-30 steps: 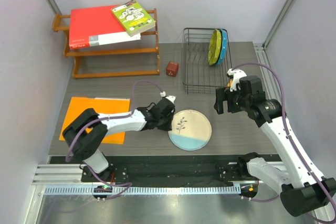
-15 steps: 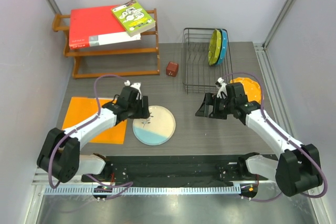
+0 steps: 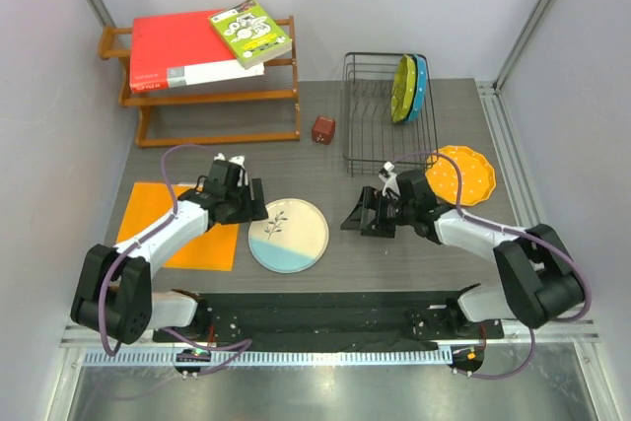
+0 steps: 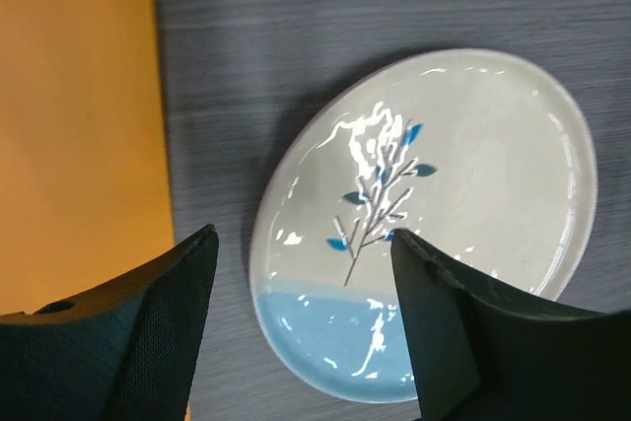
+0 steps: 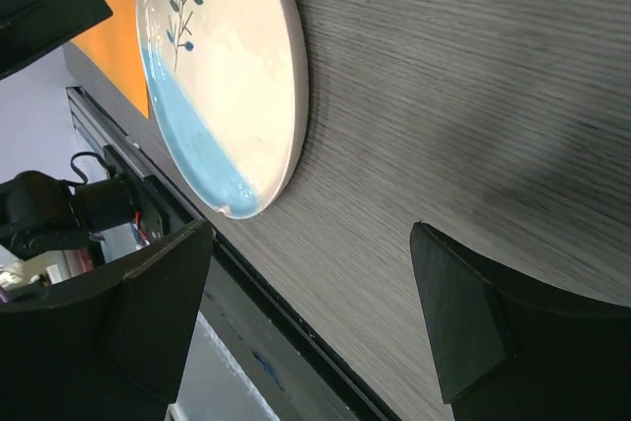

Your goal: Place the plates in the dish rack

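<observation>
Our left fingers [image 4: 148, 332] and right fingers [image 5: 148, 313] both stand apart, empty, either side of the cream plate [image 3: 288, 235] lying flat on the worktop [image 3: 325, 175]; we cannot read the writing on the green book [image 3: 250, 34].

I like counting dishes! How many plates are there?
4. Lime green plate and blue plate stand in the dish rack; orange-yellow plate lies beside it; cream plate lies on the table.

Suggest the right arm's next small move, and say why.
Probably ease the right gripper leftward, kept low, toward the right rim of the cream plate. Its jaws stand open and face the plate, which lies flat, with bare table between them. The left gripper, also open, sits at the opposite rim and could brace it.
</observation>
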